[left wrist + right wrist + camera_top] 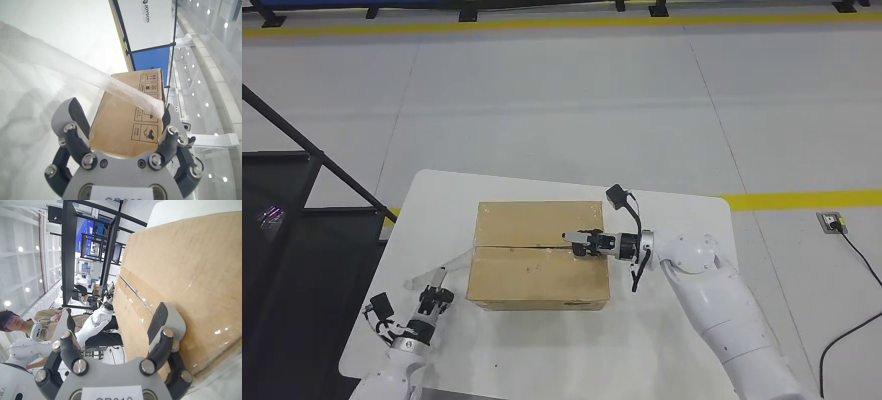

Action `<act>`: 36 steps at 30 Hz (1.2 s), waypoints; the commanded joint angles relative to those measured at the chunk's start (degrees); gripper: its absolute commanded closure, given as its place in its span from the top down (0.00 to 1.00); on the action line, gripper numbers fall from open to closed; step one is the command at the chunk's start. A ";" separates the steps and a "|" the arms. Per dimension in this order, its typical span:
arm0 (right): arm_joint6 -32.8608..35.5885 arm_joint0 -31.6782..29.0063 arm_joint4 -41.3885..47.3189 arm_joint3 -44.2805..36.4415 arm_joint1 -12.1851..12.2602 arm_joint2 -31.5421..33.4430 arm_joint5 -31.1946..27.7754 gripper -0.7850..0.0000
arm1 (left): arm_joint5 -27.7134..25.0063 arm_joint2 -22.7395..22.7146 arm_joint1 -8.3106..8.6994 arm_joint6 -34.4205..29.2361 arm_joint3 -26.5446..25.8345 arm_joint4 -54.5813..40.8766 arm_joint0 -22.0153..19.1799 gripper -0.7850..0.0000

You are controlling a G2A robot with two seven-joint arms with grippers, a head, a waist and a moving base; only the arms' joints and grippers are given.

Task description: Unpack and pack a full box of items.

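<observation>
Lying level over box point(532, 278) top seam, right hand point(577, 243) spread; left hand point(434, 298) spread beside box corner.

Box point(540, 250): matt brown cardboard, seam under glossy clear tape point(132, 298). Counter point(672, 330): smooth matt white. Right hand point(578, 240): grey shell, black ribbed rubbery pads point(157, 323).

The box point(539, 255) is brown all over. One side has small black picture signs in black squares. A strip of tape point(121, 89) is see-through and milky white. The table point(662, 340) is white. The left gripper point(121, 108) and the right gripper point(114, 311) are grey, with black fingers and silver screws. The floor point(542, 90) is pale grey with yellow lines point(802, 200).
</observation>
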 commanded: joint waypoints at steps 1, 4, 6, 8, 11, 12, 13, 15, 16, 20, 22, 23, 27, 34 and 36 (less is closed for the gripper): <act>0.00 0.00 0.00 0.00 0.00 0.00 0.00 1.00 | 0.66 0.67 -0.32 -0.33 1.70 -1.91 -1.74 1.00; 0.00 0.00 0.00 0.00 0.00 0.00 0.00 1.00 | 2.02 1.80 -0.95 -0.19 4.34 -5.00 -4.72 1.00; 0.00 0.00 0.00 0.00 0.00 0.00 0.00 1.00 | 2.29 2.41 -1.37 0.69 6.04 -6.29 -6.51 1.00; 0.00 0.00 0.00 0.00 0.00 0.00 0.00 1.00 | 1.89 2.94 -1.78 0.65 7.50 -8.27 -8.06 1.00; 0.00 0.00 0.00 0.00 0.00 0.00 0.00 1.00 | 0.70 3.47 -2.30 0.71 9.38 -10.26 -10.05 1.00; 0.00 0.00 0.00 0.00 0.00 0.00 0.00 1.00 | -0.03 3.45 -2.42 1.09 9.65 -10.36 -10.58 1.00; 0.00 0.00 0.00 0.00 0.00 0.00 0.00 1.00 | -0.97 3.40 -2.52 1.56 9.80 -10.18 -10.80 1.00; 0.00 0.00 0.00 0.00 0.00 0.00 0.00 1.00 | -3.35 2.61 -2.62 2.95 9.20 -10.19 -10.62 1.00; 0.00 0.00 0.00 0.00 0.00 0.00 0.00 1.00 | -4.33 2.03 -2.62 3.41 8.65 -10.26 -10.25 1.00; 0.00 0.00 0.00 0.00 0.00 0.00 0.00 1.00 | -7.21 -1.19 -2.30 6.27 4.34 -7.40 -7.88 1.00; 0.00 0.00 0.00 0.00 0.00 0.00 0.00 1.00 | -7.94 -2.57 -2.16 7.63 1.13 -5.31 -6.24 1.00; 0.00 0.00 0.00 0.00 0.00 0.00 0.00 1.00 | -7.96 -3.26 -2.09 8.37 -0.44 -4.06 -5.43 1.00; -2.20 -1.54 -0.44 -2.67 0.31 0.33 1.10 1.00 | -7.20 -5.35 -1.94 10.00 -6.61 -0.21 -2.78 1.00; -5.50 -3.68 -1.10 -6.81 1.29 2.51 2.66 1.00 | -5.32 -7.58 -1.86 10.12 -12.27 5.01 -1.25 1.00; -5.14 -4.18 -1.16 -7.94 1.63 3.11 3.25 1.00 | -4.50 -7.51 -1.92 10.16 -12.92 6.59 -1.57 1.00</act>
